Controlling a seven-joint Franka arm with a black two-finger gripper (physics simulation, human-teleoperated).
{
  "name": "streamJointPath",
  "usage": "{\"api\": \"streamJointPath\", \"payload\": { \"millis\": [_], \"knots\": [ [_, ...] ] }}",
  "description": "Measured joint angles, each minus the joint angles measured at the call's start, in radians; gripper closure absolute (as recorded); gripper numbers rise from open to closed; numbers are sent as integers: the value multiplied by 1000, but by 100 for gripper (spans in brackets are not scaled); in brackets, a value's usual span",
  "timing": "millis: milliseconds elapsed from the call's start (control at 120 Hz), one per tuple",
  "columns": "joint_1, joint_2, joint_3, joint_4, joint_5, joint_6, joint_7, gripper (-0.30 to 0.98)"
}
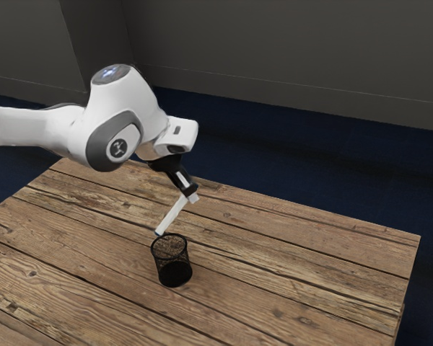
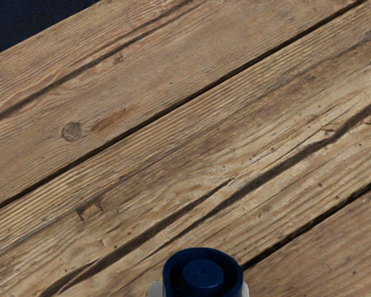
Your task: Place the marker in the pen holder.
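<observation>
My gripper (image 1: 191, 197) is tilted over the table, shut on the upper end of the white marker (image 1: 172, 216). The marker slants down toward the exterior view's left, its lower end beside the far rim of the black mesh pen holder (image 1: 174, 271) in the picture. Whether that end is over the opening or behind it, I cannot tell. The holder stands upright on the table. In the wrist view, the marker's round blue end (image 2: 203, 275) sits between the pale fingertips of the gripper (image 2: 200, 291), one on each side.
The wooden plank table (image 1: 310, 288) extends around the pen holder, its far edge behind the gripper. Beyond it lie a dark blue floor (image 1: 289, 173) and a grey wall (image 1: 274, 58). The arm (image 1: 43, 126) reaches in above the table from the exterior view's left.
</observation>
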Motion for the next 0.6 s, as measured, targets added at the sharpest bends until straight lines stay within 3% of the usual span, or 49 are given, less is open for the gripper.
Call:
{"api": "streamJointPath", "payload": {
  "millis": [283,600],
  "knots": [
    [20,-50,11,-177,-15,296,27,77],
    [3,-41,16,-247,-44,407,83,76]
  ]
}}
